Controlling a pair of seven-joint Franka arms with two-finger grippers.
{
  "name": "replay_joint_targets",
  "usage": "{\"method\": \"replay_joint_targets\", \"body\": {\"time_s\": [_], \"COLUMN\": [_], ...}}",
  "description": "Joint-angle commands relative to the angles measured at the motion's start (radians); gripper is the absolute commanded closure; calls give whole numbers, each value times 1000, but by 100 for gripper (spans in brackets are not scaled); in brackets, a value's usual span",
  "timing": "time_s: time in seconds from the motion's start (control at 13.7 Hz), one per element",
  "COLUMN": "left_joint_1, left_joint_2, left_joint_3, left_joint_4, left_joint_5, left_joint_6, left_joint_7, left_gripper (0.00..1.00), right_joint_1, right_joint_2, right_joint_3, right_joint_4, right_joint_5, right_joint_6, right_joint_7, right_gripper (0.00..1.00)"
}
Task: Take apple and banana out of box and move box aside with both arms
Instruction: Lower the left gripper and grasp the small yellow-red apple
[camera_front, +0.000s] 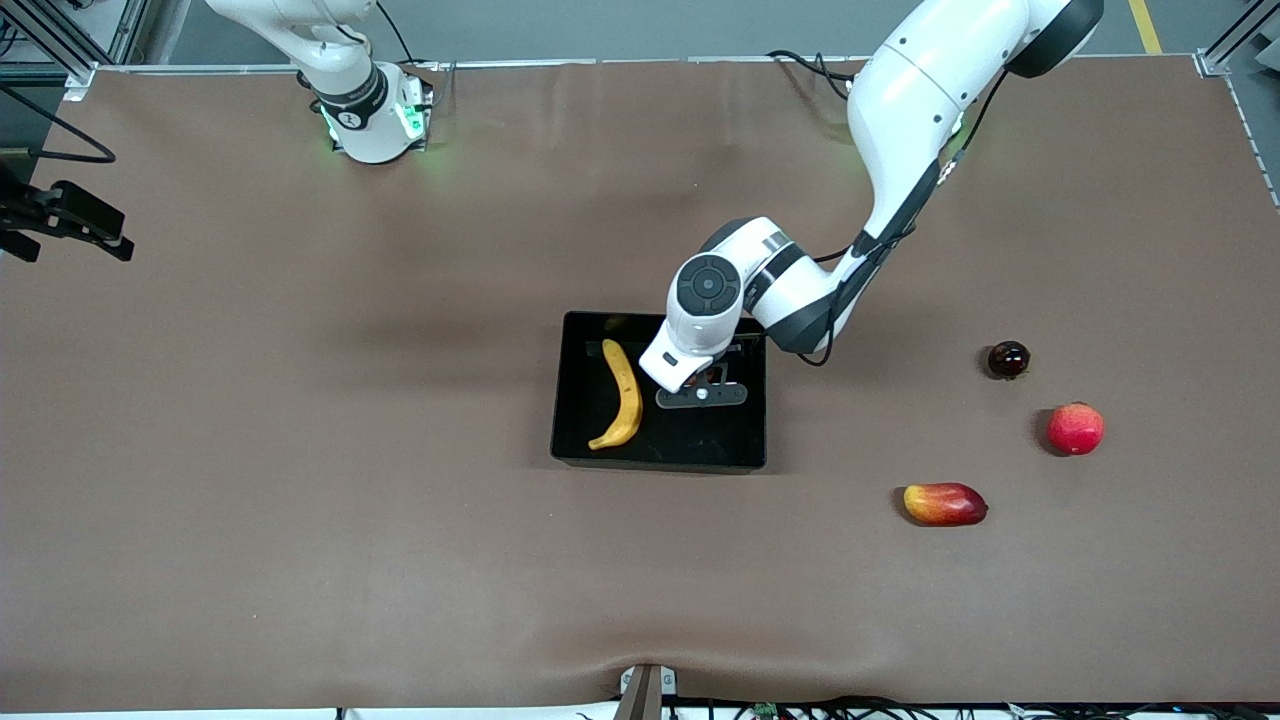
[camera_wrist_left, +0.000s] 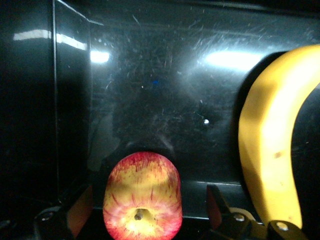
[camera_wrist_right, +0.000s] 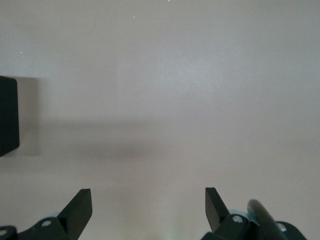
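Note:
The black tray (camera_front: 655, 463) sits mid-table. The yellow banana (camera_front: 625, 395) lies in it, toward the right arm's end of the tray. My left gripper (camera_front: 702, 388) is above the tray, over the apple beside the banana. In the left wrist view the small red apple with yellow patches (camera_wrist_left: 142, 197) sits between my open left fingers (camera_wrist_left: 80, 212), with a gap on each side, and the banana (camera_wrist_left: 270, 145) shows beside it. The hand mostly hides the apple in the front view. My right gripper (camera_wrist_right: 148, 205) is open and empty over bare table; it is at the edge of the front view.
Toward the left arm's end of the table lie an all-red apple (camera_front: 1075, 428), a red-yellow mango (camera_front: 945, 504) and a small dark round fruit (camera_front: 1008, 359). My right gripper (camera_front: 65, 220) juts in at the right arm's end. A black edge (camera_wrist_right: 7, 115) shows in the right wrist view.

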Motion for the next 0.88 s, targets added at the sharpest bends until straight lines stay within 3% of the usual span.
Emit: {"method": "replay_joint_targets", "body": {"time_s": [0.0, 0.15, 0.22, 0.29, 0.44, 0.58, 0.8], "left_joint_1": [-9, -15, -15, -15, -11, -6, 44], "left_joint_2": [27, 25, 22, 15, -5, -12, -102], "left_joint_3": [3, 5, 5, 6, 8, 8, 11], "left_joint_4": [9, 12, 21, 26, 47, 131, 174], "left_joint_5": [26, 26, 26, 28, 28, 28, 26], "left_joint_6": [-7, -38, -62, -73, -84, -176, -235], "left_joint_7": [-9, -6, -6, -5, 0, 12, 24], "left_gripper": [6, 55, 89, 100, 100, 100, 100], "right_joint_1": [-18, -21, -21, -21, -24, -24, -24], "right_joint_2": [11, 11, 11, 11, 11, 11, 11], "right_joint_3": [14, 14, 14, 14, 14, 14, 14], "right_joint_4": [23, 23, 23, 23, 23, 23, 23], "right_joint_5": [-3, -3, -3, -2, -3, -2, -3], "right_joint_6": [-7, -7, -7, -7, -7, -7, -7], "right_joint_7": [12, 12, 12, 12, 12, 12, 12], "right_gripper": [0, 0, 0, 0, 0, 0, 0]}}
